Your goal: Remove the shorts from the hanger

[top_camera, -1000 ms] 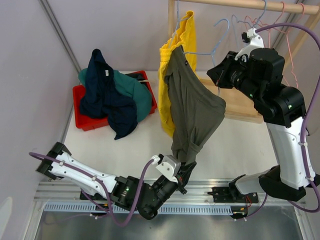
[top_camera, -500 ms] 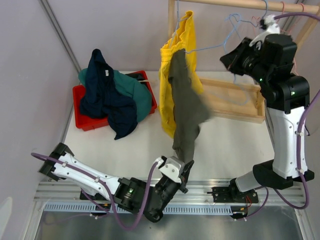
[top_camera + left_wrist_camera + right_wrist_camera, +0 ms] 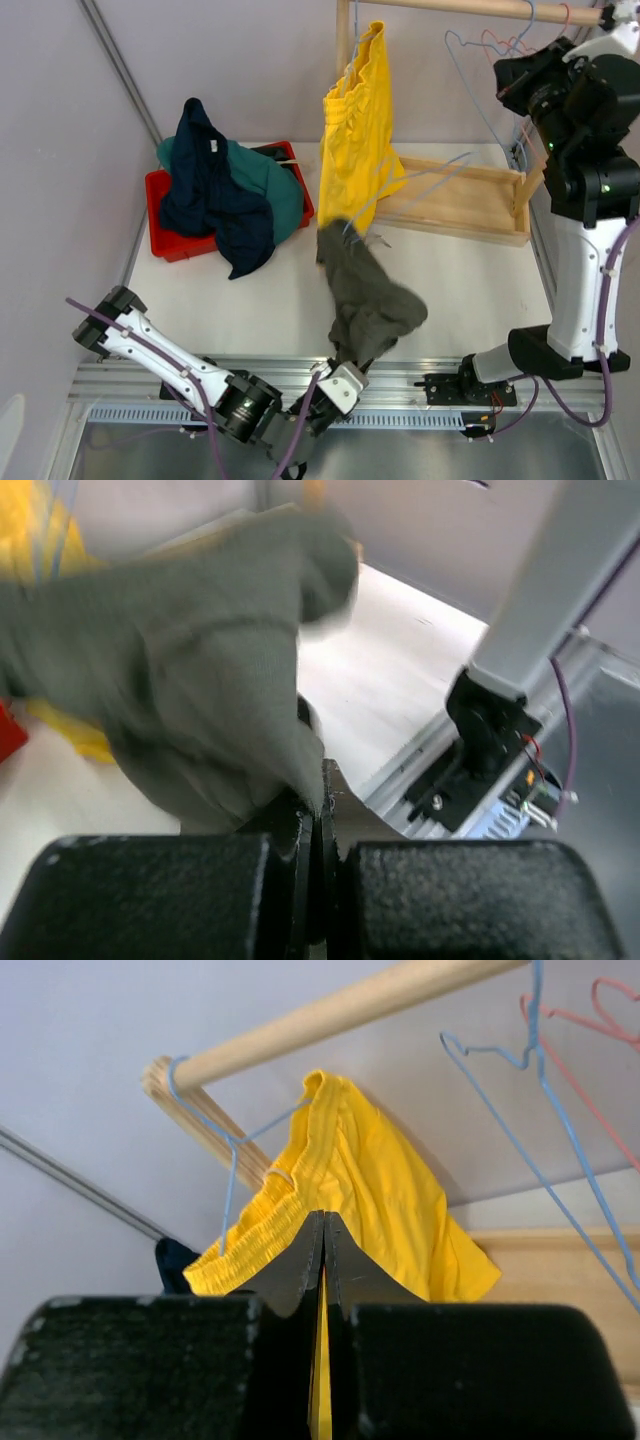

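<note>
While I look across from the far left, the red bin (image 3: 158, 192) sits on the white table (image 3: 470, 290) by the wall. The navy shorts (image 3: 205, 170) and teal shorts (image 3: 272, 182) are heaped in it, spilling over its front rim.

Next comes my left claw (image 3: 318, 802), low at the table's near edge. It is clamped tight on a fold of the olive-grey shorts (image 3: 372, 298), which rise from my fingers in a crumpled bunch. Just behind them the yellow shorts (image 3: 355, 130) hang by the waistband from a blue wire hanger (image 3: 232, 1160) hooked at the end of the wooden rod (image 3: 470, 8).

A second blue hanger (image 3: 425, 182) shows as a blurred streak running from just above the olive-grey bunch across the wooden base frame (image 3: 470, 208). I cannot tell whether it touches the cloth.

Further right, my right claw (image 3: 323, 1232) is raised high near the rod, well apart from both pairs. Its fingers are pressed together with nothing between them, and it points toward the yellow shorts. Beside it, more bare blue and pink hangers (image 3: 560, 1070) dangle from the rod.
</note>
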`<state>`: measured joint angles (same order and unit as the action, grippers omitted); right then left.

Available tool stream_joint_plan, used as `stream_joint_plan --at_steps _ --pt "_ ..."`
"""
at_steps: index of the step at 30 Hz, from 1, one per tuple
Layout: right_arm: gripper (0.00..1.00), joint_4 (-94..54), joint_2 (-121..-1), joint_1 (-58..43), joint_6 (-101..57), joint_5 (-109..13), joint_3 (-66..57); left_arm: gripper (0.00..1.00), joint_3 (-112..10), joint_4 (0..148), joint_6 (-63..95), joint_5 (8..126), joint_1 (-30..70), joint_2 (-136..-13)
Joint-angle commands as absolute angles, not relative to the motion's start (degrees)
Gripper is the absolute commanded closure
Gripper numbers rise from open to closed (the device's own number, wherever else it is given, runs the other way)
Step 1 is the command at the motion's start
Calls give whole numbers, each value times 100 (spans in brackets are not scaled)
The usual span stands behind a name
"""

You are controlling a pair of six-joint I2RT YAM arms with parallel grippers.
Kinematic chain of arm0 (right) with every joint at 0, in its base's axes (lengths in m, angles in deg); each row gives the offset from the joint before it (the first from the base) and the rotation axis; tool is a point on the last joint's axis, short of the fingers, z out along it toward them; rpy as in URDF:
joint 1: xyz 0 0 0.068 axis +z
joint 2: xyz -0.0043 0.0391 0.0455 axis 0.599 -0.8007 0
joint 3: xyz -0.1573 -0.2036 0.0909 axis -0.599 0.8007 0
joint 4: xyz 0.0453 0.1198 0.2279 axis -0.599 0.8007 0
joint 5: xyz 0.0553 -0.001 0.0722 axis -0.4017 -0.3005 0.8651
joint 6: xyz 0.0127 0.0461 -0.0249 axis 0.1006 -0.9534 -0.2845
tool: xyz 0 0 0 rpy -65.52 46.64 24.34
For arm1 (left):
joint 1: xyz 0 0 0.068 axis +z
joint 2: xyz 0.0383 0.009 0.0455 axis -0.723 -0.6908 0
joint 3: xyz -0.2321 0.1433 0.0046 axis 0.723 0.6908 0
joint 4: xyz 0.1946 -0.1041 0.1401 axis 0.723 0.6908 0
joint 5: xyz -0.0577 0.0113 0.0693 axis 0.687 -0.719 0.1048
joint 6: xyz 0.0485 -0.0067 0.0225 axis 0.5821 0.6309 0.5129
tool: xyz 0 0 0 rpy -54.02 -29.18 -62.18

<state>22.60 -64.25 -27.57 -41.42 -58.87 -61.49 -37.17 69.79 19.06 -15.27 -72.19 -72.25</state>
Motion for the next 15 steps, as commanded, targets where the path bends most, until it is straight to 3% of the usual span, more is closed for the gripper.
stream_joint_plan --at_steps 1,7,11,15 --pt "100 1683 -5486 -2784 -4528 -5846 -6012 100 -3499 6435 2502 -901 -7557 -6519" --pt "100 2570 -4238 -2775 -4468 -5738 -5484 100 -4243 6694 3489 619 -5349 -5902" --pt "100 3300 -4025 -2766 -4485 -5169 -5485 100 -4702 7282 3500 919 -5248 -5929" --pt "100 3250 -3745 -2766 -4599 -3694 -4301 100 -3838 7987 2190 834 -5494 -5420"
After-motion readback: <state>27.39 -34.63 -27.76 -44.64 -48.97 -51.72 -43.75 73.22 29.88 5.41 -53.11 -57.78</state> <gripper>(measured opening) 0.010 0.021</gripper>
